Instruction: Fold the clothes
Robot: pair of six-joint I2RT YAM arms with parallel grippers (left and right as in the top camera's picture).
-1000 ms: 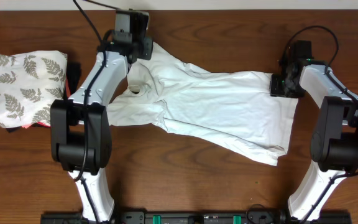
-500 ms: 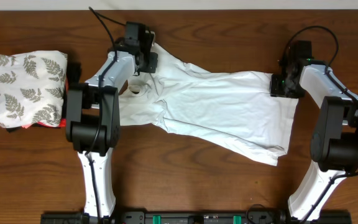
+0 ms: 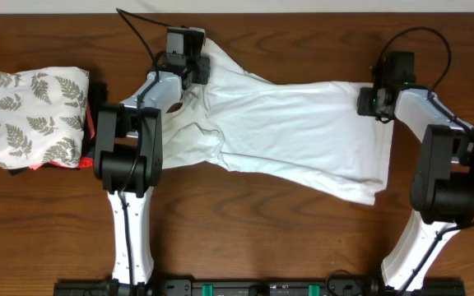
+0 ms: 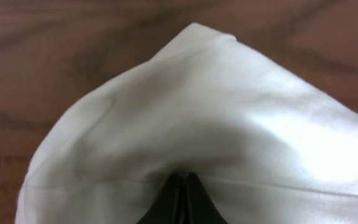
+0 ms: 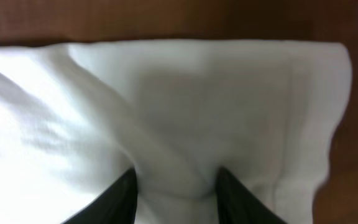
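Note:
The clothes, one plain white T-shirt (image 3: pixel 303 131), lie stretched across the middle of the brown table. My left gripper (image 3: pixel 189 72) is at the shirt's far left corner. In the left wrist view its fingertips (image 4: pixel 184 175) are pinched shut on a peak of the white cloth (image 4: pixel 197 106). My right gripper (image 3: pixel 374 103) is at the shirt's far right edge. In the right wrist view its two black fingers (image 5: pixel 176 177) stand apart with a bunch of the hem (image 5: pixel 197 93) lying between them. No print shows on the shirt.
A folded white cloth with grey fern leaves (image 3: pixel 35 115) sits at the left edge on black and red garments (image 3: pixel 56 163). Bare wooden table (image 3: pixel 245 222) lies in front of the shirt. Both arm bases stand at the near edge.
The right gripper has moved toward the table's far edge and taken the shirt's top edge with it. The shirt now lies straighter and more stretched between the grippers.

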